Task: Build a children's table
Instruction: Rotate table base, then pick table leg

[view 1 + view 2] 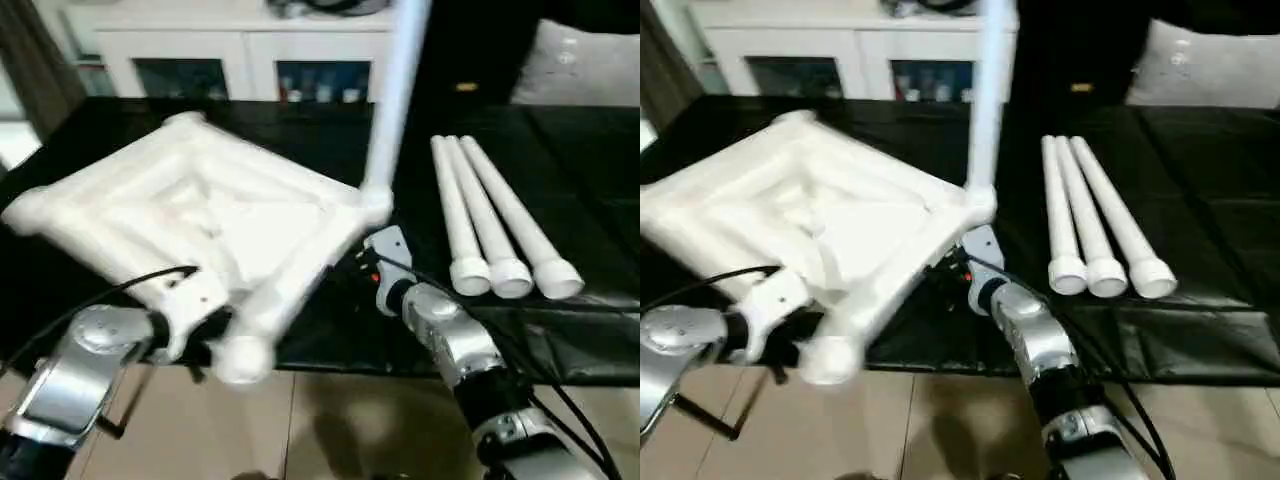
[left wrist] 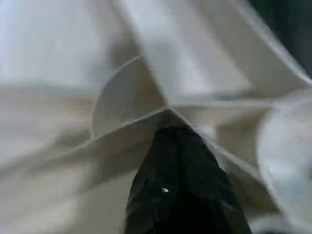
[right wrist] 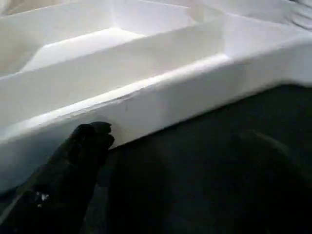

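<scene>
The children's table top (image 1: 200, 200) lies upside down and tilted on the black-covered work table (image 1: 580, 170), ribbed underside up, and its near corner hangs past the front edge. One white leg (image 1: 395, 90) stands upright in the right corner socket. Three more white legs (image 1: 490, 215) lie side by side to the right. My left gripper (image 1: 205, 325) is shut on the top's ribbed rim by the near corner; in the left wrist view its black fingers (image 2: 180, 185) meet a rib junction. My right gripper (image 1: 362, 268) stands open against the outer wall of the top's right rim, with one finger (image 3: 85, 146) touching it.
A white cabinet with glass doors (image 1: 240, 50) stands behind the work table. A grey cushion (image 1: 590, 60) sits at the back right. Tan floor (image 1: 330, 420) shows in front of the table edge, and cables run along both forearms.
</scene>
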`<state>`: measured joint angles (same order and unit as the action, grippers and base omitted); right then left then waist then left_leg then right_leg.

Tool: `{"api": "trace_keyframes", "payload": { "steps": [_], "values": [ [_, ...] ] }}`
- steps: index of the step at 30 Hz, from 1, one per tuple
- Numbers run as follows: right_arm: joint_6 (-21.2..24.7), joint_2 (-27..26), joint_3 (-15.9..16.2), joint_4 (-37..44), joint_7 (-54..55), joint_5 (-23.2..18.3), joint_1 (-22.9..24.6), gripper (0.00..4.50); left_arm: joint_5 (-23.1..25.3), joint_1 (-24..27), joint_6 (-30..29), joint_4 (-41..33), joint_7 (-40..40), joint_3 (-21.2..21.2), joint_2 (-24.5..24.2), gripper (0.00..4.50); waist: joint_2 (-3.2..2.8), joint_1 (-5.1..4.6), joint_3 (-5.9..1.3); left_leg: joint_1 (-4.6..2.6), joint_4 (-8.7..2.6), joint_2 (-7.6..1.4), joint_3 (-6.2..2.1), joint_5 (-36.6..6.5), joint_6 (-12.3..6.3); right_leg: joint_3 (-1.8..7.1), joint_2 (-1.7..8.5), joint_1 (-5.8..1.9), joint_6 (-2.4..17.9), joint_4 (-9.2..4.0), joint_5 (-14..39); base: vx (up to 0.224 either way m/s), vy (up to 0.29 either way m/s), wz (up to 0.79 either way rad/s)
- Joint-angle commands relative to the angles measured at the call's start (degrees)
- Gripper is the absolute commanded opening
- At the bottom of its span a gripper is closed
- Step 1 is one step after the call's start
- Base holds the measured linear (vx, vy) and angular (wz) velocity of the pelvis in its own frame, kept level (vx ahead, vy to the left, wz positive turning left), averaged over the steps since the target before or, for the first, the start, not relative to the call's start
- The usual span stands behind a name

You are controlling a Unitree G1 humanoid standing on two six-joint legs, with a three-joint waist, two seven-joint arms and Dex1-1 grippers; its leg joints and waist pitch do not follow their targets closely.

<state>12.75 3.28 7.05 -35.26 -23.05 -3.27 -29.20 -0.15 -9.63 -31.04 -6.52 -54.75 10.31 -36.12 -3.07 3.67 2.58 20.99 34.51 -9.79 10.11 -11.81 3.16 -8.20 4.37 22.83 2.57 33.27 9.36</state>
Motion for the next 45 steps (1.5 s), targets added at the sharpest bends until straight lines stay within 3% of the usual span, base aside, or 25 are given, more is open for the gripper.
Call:
{"api": "trace_keyframes", "payload": {
  "steps": [1,2,5,6,8,11,12,13,16,17,20,23,26,27,28,32,33,34,36,39,41,45],
  "values": [
    [-1.82,-0.81,0.39,-1.49,-0.05,0.32,-2.16,4.5,-4.82,-1.92,0.03,-1.8,-5.42,3.45,2.24,0.07,-0.23,-0.18,-3.5,-0.44,-4.7,-3.94,-1.75,-8.98,-1.31,4.91,5.65,-3.24,10.42,-2.73,9.73,0.0,0.0,0.0],
    [-2.3,-0.47,0.17,-2.32,0.48,0.59,-2.74,4.5,-4.55,-3.92,2.2,0.62,-5.45,4.26,4.34,0.07,-0.49,-0.28,-3.46,-0.45,-4.65,-3.92,-1.75,-8.85,-1.4,4.91,5.61,-3.25,10.48,-2.82,9.77,0.0,0.0,0.0],
    [-2.87,-0.14,-0.19,-3.26,0.95,0.84,-3.35,4.5,-3.34,-6.28,5.43,4.59,-4.43,4.72,6.77,0.07,-0.17,-0.67,-3.64,-0.04,-4.26,-3.67,-1.65,-7.05,-2.68,4.89,5.62,-3.69,10.68,-2.63,8.33,0.0,0.0,0.0],
    [-3.06,0.05,-0.4,-3.44,1.12,0.9,-3.56,4.5,-2.32,-7.76,7.43,7.23,-3.33,5.08,7.97,0.07,-0.15,-0.86,-3.58,-0.06,-4.14,-3.49,-1.56,-7.74,-3.23,4.78,5.5,-3.63,10.03,-3.15,10.21,0.0,0.0,0.0],
    [-3.57,0.81,-0.89,-3.1,2.03,1.31,-3.76,4.5,1.04,-12.43,12.85,15.53,1.88,5.81,11.87,0.07,-0.08,-0.84,-3.75,-0.22,-3.93,-3.35,-1.52,-7.3,-3.64,4.74,5.41,-3.67,9.15,-3.46,11.07,0.0,0.0,0.0],
    [-4.45,1.55,-1.28,-2.77,3.21,2.09,-3.8,4.5,3.18,-16.04,15.96,21.26,6.81,5.97,14.43,0.07,-0.25,-1.07,-3.93,0.06,-3.9,-3.62,-1.78,-7.14,-3.56,4.54,5.54,-3.99,8.65,-3.17,11.01,0.0,0.0,0.0],
    [-4.78,1.94,-1.77,-2.18,4.05,2.39,-3.73,4.5,4.02,-17.95,17.09,24.18,9.48,5.86,15.67,0.07,-0.17,-1.22,-3.74,-0.22,-3.85,-3.39,-1.5,-8.3,-3.85,4.36,5.15,-3.52,8.03,-3.94,13.13,0.0,0.0,0.0],
    [-5.22,2.61,-2.59,-1.04,5.25,2.63,-3.61,4.5,5.11,-20.65,19.21,28.64,12.93,5.87,17.22,0.07,-0.02,-1.13,-3.87,-0.35,-3.68,-3.2,-1.42,-7.86,-3.78,4.49,5.14,-3.55,7.83,-3.97,13.02,0.0,0.0,0.0],
    [-5.11,3.43,-3.26,1.2,6.19,2.86,-3.18,4.5,6.55,-22.31,21.01,31.9,15.24,6.39,17.85,0.07,0.0,-1.11,-4.0,0.25,-3.8,-3.57,-1.82,-6.74,-4.38,4.25,5.27,-4.01,7.7,-3.41,11.66,0.0,0.0,0.0],
    [-4.73,3.96,-3.85,3.08,6.33,2.72,-2.82,4.5,7.54,-23.09,22.64,34.09,16.9,6.67,18.07,0.07,-0.08,-0.99,-4.07,-0.14,-3.62,-3.56,-1.67,-7.04,-4.5,4.29,5.34,-3.7,7.57,-3.62,12.4,0.0,0.0,0.0],
    [-3.99,5.03,-5.08,6.35,7.41,2.63,-2.41,4.5,8.93,-24.31,26.14,38.24,19.19,6.89,18.64,0.07,0.02,-0.79,-4.34,0.01,-3.47,-3.62,-1.74,-4.41,-5.51,4.36,5.2,-3.79,8.11,-2.94,8.27,0.0,0.0,0.0],
    [-2.74,6.13,-7.02,9.38,9.96,2.42,-2.59,4.5,7.53,-24.57,28.09,40.75,19.95,5.44,20.16,0.07,0.04,-0.56,-4.34,-0.17,-3.38,-3.64,-1.58,-4.44,-5.93,4.42,5.21,-3.63,9.08,-2.95,7.07,0.0,0.0,0.0],
    [0.51,6.75,-8.42,10.53,13.33,2.88,-3.11,4.5,3.89,-23.18,26.99,38.61,19.55,2.82,21.83,0.07,0.0,-0.05,-4.28,-0.31,-3.46,-3.6,-1.45,-5.46,-5.57,4.4,5.34,-3.57,9.3,-3.19,8.87,0.0,0.0,0.0],
    [2.08,6.9,-8.87,10.65,14.43,3.05,-3.4,4.5,2.49,-22.45,26.37,37.22,19.44,1.81,22.3,0.34,-0.01,-0.02,-4.22,-0.32,-3.53,-3.67,-1.48,-5.41,-5.18,4.41,5.34,-3.61,9.55,-3.16,9.23,0.0,0.0,0.0],
    [6.55,7.35,-9.27,10.28,15.89,3.56,-4.4,4.5,0.55,-19.88,25.38,32.41,17.27,1.55,21.9,0.42,0.0,0.01,-4.24,-0.33,-3.59,-3.82,-1.57,-5.45,-4.87,4.43,5.41,-3.69,9.92,-3.01,9.2,0.0,0.0,0.0],
    [13.32,8.78,-8.85,7.87,17.14,5.31,-6.81,4.5,-1.29,-15.48,23.85,24.67,13.88,2.64,20.18,0.77,0.31,-0.12,-4.01,-0.35,-3.62,-3.61,-1.32,-6.4,-4.49,4.44,5.11,-3.38,9.26,-3.36,11.55,0.0,0.0,0.0],
    [14.43,9.15,-8.63,7.07,17.17,5.72,-7.43,4.5,-1.46,-14.69,23.41,23.18,13.49,2.86,19.75,0.86,0.34,-0.17,-4.04,-0.25,-3.68,-3.7,-1.53,-6.43,-4.18,4.42,5.33,-3.63,9.35,-3.07,12.02,0.0,0.0,0.0],
    [17.79,10.03,-8.53,4.32,17.52,6.23,-9.61,4.5,-1.95,-12.57,22.9,19.27,11.94,3.53,18.42,0.9,0.34,-0.24,-3.93,-0.26,-3.7,-3.65,-1.41,-6.55,-4.22,4.42,5.22,-3.51,9.08,-3.33,12.76,0.0,0.0,0.0],
    [19.65,10.47,-8.96,1.96,17.9,5.88,-11.37,4.5,-2.06,-11.34,22.71,16.86,10.87,3.94,17.56,1.07,0.74,-0.25,-3.8,-0.45,-3.61,-3.56,-1.15,-6.63,-4.0,4.52,5.03,-3.22,9.02,-3.41,13.57,0.0,0.0,0.0],
    [21.18,10.75,-10.61,-1.59,18.45,4.36,-14.05,4.5,-1.88,-10.02,21.85,13.76,10.33,4.07,16.88,1.35,0.61,-0.15,-3.85,-0.47,-3.57,-3.55,-1.22,-6.32,-3.77,4.5,5.07,-3.28,8.47,-3.27,13.89,0.0,0.0,0.0],
    [23.31,11.07,-12.14,-5.09,18.19,2.85,-16.58,4.5,-1.69,-9.48,20.62,11.7,10.17,4.51,16.47,1.52,1.0,-0.03,-3.88,-0.53,-3.61,-3.7,-1.19,-5.59,-3.81,4.57,5.08,-3.28,8.79,-3.09,12.79,0.0,0.0,0.0],
    [26.13,11.31,-12.79,-7.87,16.46,2.27,-18.51,4.5,-1.23,-8.98,19.14,10.08,10.0,5.4,15.76,1.79,0.94,-0.04,-3.95,-0.31,-3.43,-3.5,-1.12,-4.28,-4.14,4.55,5.0,-3.43,9.21,-2.71,10.66,0.0,0.0,0.0]
  ]
}}
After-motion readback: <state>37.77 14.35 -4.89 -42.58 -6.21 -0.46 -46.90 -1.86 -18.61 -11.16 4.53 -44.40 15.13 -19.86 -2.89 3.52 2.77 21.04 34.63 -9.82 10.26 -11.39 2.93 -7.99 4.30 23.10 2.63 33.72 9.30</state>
